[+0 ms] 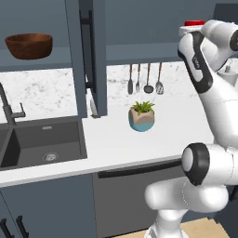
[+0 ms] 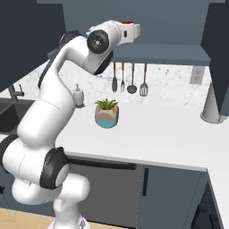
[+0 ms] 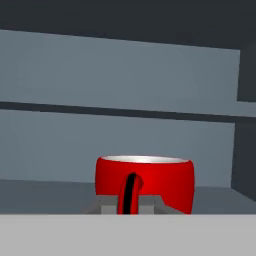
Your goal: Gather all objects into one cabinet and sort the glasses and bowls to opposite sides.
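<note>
My pincer (image 3: 131, 202) is clamped on the handle of the small bright red cup (image 3: 145, 182), right ahead of my fingertips inside the slate blue-grey cabinet (image 3: 125, 85). Far off to my left the wide dark brown wooden bowl (image 1: 29, 45) sits shelved; sorting looks partway done, I judge

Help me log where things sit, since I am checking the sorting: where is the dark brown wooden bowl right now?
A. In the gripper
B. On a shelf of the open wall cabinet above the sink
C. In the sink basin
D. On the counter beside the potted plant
B: in the left base view the wooden bowl rests on the cabinet shelf above the sink.
</note>
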### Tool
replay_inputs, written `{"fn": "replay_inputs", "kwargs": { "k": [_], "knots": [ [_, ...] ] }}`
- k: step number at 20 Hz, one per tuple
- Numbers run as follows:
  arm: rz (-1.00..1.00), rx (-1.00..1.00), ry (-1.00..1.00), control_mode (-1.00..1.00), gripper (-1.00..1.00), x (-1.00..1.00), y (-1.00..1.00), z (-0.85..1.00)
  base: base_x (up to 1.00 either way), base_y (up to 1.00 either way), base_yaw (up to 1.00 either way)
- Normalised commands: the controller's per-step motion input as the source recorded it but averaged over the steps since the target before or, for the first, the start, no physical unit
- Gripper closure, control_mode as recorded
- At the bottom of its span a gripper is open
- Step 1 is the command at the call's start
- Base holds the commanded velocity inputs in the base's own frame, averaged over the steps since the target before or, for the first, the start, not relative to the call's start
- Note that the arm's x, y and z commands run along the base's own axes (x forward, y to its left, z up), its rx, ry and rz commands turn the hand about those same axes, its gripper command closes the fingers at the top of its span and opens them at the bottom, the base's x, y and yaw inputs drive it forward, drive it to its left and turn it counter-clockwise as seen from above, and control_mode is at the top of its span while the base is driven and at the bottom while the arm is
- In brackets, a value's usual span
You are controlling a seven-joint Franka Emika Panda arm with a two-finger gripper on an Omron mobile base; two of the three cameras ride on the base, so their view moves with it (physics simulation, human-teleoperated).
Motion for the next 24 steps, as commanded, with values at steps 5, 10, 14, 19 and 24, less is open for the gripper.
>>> {"fn": "replay_inputs", "kwargs": {
  "k": [5, 10, 14, 19, 24],
  "knots": [
    [0.07, 0.0, -0.02, -1.0, 1.0, -0.67, -0.09, 0.34, 0.0, 0.0, 0.0],
    [0.04, 0.0, 0.01, -1.0, 1.0, -0.48, 0.0, -0.69, 0.0, 0.0, 0.0],
    [0.02, 0.0, 0.03, -1.0, 1.0, -1.0, 0.0, -1.0, 0.0, 0.0, 0.0],
    [0.03, 0.0, 0.0, -1.0, 1.0, -1.0, 0.13, -1.0, 0.0, 0.0, 0.0],
    [0.0, 0.0, -0.02, -1.0, 1.0, -0.54, 0.17, -0.86, 0.0, 0.0, 0.0]
  ]
}}
